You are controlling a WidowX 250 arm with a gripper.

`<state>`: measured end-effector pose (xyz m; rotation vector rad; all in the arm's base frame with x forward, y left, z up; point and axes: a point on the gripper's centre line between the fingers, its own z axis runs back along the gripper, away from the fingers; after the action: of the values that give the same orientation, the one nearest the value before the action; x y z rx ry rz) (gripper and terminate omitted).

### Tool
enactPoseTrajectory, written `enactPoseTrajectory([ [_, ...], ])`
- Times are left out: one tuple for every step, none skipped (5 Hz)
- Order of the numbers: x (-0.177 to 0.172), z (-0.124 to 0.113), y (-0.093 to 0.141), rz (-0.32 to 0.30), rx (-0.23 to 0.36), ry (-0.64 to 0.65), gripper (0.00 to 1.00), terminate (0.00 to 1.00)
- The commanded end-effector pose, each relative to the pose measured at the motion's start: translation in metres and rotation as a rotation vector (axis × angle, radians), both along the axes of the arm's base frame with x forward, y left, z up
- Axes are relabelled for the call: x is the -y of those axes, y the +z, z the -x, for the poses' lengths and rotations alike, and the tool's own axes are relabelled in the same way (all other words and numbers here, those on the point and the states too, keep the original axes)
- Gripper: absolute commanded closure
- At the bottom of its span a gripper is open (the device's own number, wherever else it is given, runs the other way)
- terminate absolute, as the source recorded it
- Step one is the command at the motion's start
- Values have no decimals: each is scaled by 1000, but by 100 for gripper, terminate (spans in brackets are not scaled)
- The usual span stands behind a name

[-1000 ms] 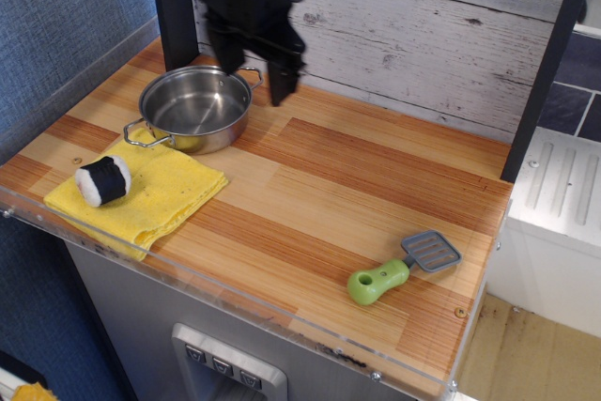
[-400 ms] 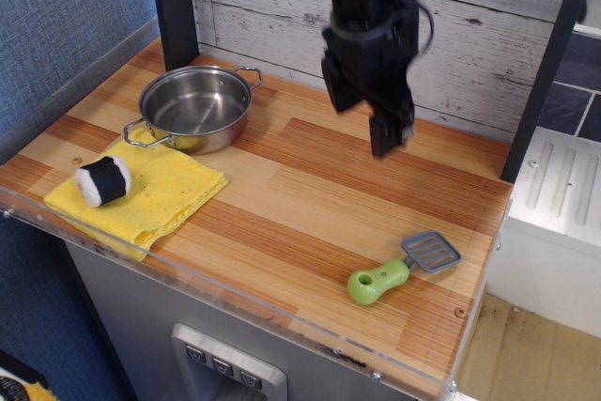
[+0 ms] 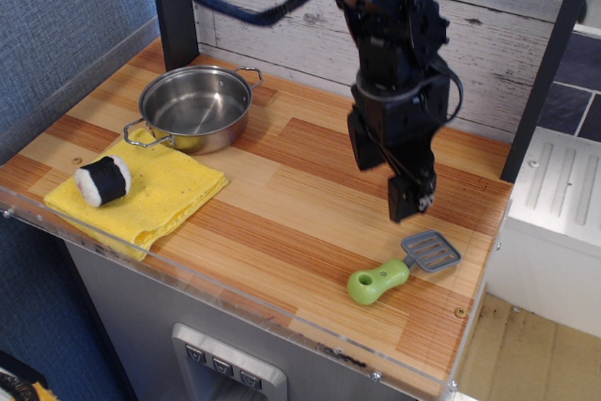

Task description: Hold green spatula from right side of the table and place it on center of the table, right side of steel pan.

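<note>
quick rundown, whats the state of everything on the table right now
gripper: jaws open, holding nothing, above the table near the spatula
green spatula: lying flat near the right front of the table, not grasped
steel pan: upright, at the back left, partly on the yellow cloth
yellow cloth: spread flat at the front left edge
sushi roll: resting on the yellow cloth
table: middle bare, right of the pan

The pan (image 3: 194, 107) sits at the table's (image 3: 310, 194) back left. Before it lies a cloth (image 3: 141, 192) with a sushi roll (image 3: 103, 180) on it. The spatula (image 3: 402, 267) lies front right, the gripper (image 3: 385, 171) above it.
</note>
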<state>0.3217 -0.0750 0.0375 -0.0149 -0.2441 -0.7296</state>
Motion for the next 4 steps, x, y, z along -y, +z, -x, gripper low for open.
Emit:
enactPoseTrajectory([
  [14,35,1,10,-10,-112,0,0],
  [17,44,-2,4,-27,-139,0,0],
  [17,54,-9,-18,-60,-146,0,0],
  [12,60,-16,-36,-82,-140,0,0],
])
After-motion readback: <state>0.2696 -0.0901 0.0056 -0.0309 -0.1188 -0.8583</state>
